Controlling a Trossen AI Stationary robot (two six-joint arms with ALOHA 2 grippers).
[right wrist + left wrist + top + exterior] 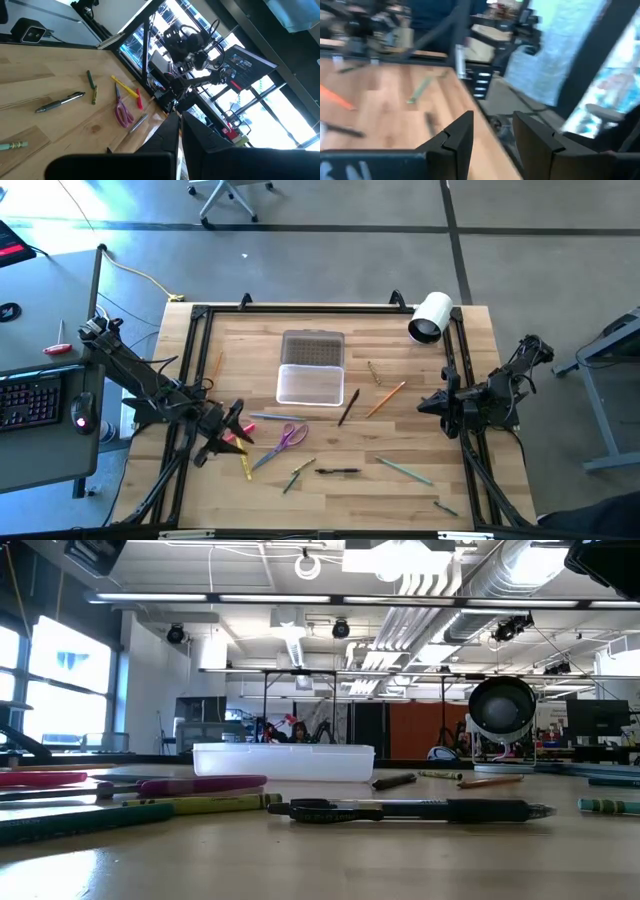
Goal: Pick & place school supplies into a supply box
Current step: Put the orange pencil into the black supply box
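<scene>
The supply box (310,383) is clear and stands mid-table, its ribbed lid (313,347) open behind it. School supplies lie flat on the wood: purple-handled scissors (290,438), a yellow marker (247,465), a pink marker (238,440), a black pen (338,471), a black marker (348,407) and an orange pencil (385,398). My left gripper (238,425) hovers at the table's left over the pink marker, open (492,140), with nothing between its fingers. My right gripper (425,402) waits at the right edge, shut (180,125) and empty.
A large white container (430,317) lies at the far right corner. A teal crayon (405,470) and a small piece (445,507) lie near the front right. A black frame (300,308) runs around the table. The black marker and the orange pencil lie between the box and the right arm.
</scene>
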